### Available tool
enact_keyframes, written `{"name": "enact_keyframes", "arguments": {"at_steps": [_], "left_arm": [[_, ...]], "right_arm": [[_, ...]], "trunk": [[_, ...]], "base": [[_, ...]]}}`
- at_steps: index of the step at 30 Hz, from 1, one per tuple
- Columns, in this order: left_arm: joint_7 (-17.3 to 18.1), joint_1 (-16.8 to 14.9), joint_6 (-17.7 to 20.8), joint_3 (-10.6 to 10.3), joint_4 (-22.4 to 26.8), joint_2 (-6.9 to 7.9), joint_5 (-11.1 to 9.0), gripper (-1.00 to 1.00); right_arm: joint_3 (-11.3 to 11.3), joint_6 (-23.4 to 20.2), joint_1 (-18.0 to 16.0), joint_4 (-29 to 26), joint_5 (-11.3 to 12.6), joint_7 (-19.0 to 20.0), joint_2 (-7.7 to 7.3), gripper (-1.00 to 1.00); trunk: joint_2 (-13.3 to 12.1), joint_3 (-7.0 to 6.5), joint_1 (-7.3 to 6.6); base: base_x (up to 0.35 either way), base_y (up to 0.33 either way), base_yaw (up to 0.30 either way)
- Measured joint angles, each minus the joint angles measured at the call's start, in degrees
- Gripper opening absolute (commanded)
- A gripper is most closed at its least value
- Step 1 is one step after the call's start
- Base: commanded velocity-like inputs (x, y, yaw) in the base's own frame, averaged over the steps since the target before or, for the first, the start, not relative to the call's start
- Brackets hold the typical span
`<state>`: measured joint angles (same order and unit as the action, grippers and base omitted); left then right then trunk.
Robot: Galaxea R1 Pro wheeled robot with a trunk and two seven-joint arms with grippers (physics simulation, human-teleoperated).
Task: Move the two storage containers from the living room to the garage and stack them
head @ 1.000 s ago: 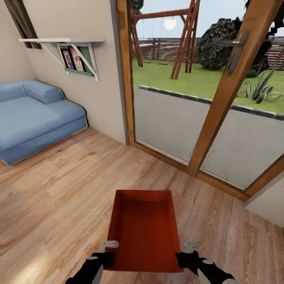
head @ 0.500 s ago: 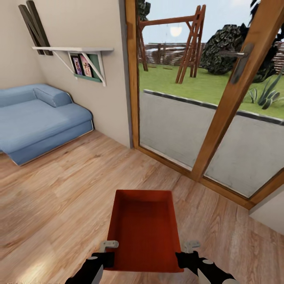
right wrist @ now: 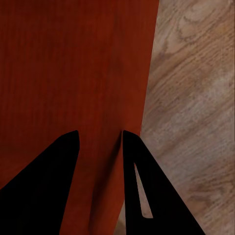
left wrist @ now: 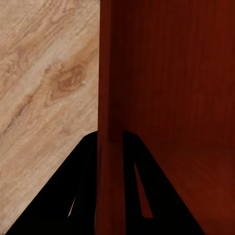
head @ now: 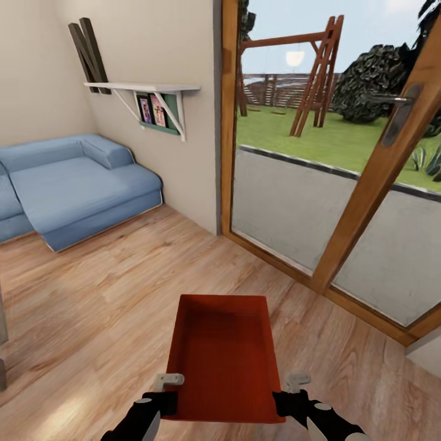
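I hold one orange-red storage container [head: 223,355] level in front of me, above the living room's light wood-plank floor [head: 110,294]. My left gripper [head: 169,387] is shut on its left wall near the corner closest to me. My right gripper [head: 294,387] is shut on its right wall. In the left wrist view the black fingers [left wrist: 83,186] straddle the ribbed wall of the container [left wrist: 176,98]. In the right wrist view the gripper [right wrist: 99,134] clamps the container [right wrist: 73,58] the same way. The bin is empty. The garage is out of view.
A blue sofa [head: 79,184] stands at the left against the beige wall, under a white shelf [head: 147,89] with pictures. Ahead and to the right are wood-framed glass doors [head: 367,202] onto a garden. A grey object [head: 2,343] shows at the left edge.
The whole picture has slid to the right, so the camera has turned left. More of the sofa and left wall shows. The container and both grippers keep their place in the view.
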<state>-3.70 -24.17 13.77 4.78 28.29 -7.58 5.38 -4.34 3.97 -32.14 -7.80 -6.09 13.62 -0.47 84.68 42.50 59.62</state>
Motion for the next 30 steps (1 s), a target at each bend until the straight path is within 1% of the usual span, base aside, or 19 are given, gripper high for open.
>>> {"name": "enact_keyframes", "arguments": {"at_steps": [24, 30], "left_arm": [[0.0, 0.0, 0.1, 0.1, 0.0, -0.05, 0.2, -1.0], [-0.1, 0.0, 0.0, 0.0, 0.0, -0.03, 0.0, -1.0]], "right_arm": [[-0.1, 0.0, 0.0, 0.0, -0.1, 0.0, -0.03, -1.0], [0.0, 0.0, 0.0, 0.0, 0.0, 0.0, -0.03, -1.0]], "trunk": [[-9.6, -6.11, -5.27], [-12.0, -7.64, -6.62]], "base": [[0.002, 0.0, 0.167], [0.236, 0.024, 0.159]]}}
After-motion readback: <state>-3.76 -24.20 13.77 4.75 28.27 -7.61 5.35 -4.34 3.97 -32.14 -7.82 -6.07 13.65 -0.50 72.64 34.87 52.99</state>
